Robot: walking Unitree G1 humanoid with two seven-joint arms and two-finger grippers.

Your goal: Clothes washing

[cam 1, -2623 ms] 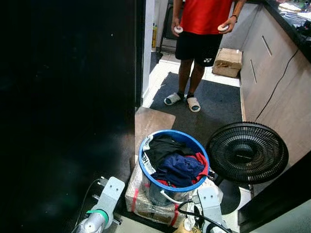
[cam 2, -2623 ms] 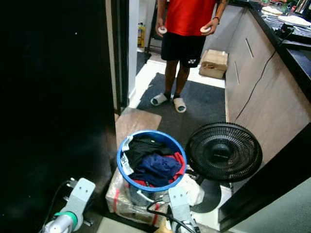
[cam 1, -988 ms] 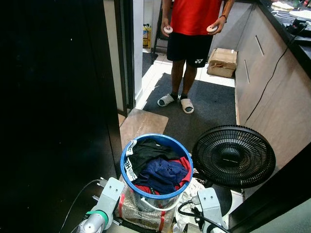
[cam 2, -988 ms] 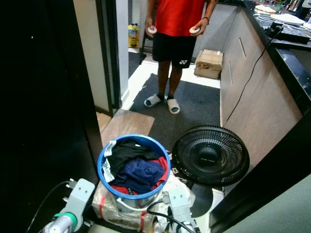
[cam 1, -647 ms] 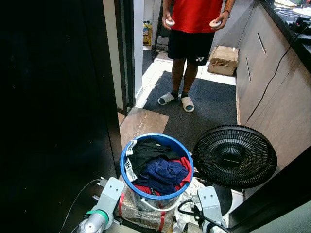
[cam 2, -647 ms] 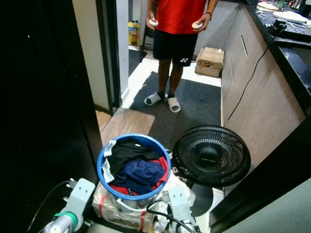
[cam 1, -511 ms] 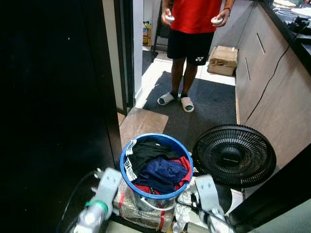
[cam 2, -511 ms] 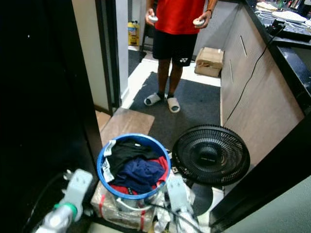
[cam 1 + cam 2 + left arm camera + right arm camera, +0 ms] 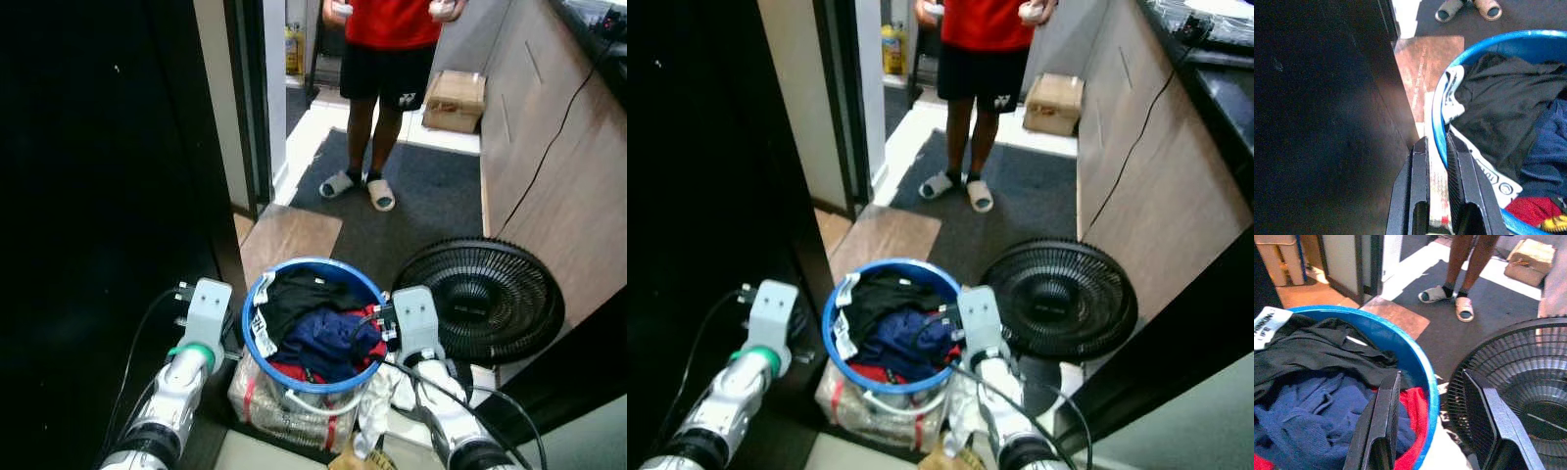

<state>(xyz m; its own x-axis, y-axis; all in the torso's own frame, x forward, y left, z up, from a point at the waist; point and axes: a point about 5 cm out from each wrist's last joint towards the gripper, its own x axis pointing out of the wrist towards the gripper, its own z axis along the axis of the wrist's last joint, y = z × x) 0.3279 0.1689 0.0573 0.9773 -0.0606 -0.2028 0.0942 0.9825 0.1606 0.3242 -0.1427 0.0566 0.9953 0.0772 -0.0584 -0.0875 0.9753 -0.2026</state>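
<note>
**Blue basket sits between our two grippers, rim straddled on the right**

From the left eye view, we see the blue laundry basket low and central, resting on a plastic-wrapped bundle on the floor. It is full of clothes: a black garment on the far left side, a navy one in the middle, red fabric at the right edge. Our left arm reaches up just beside the basket's left wall, our right arm just beside its right wall, so the basket lies between them and roughly level with both wrists. A black floor fan stands just right of the basket, and a person in sandals stands well beyond, on the dark mat.

The right eye view gives the same layout; neither arm looks clearly nearer.

In the left wrist view, our left gripper has its fingers drawn almost together with the blue rim running in between their tips, one finger on its outer side and one on its inner side.

In the right wrist view, our right gripper is spread wide and empty: one finger hangs over the clothes inside the basket, the other outside toward the fan, the rim running between them. We judge the right gripper better placed for closing on the rim.
</note>
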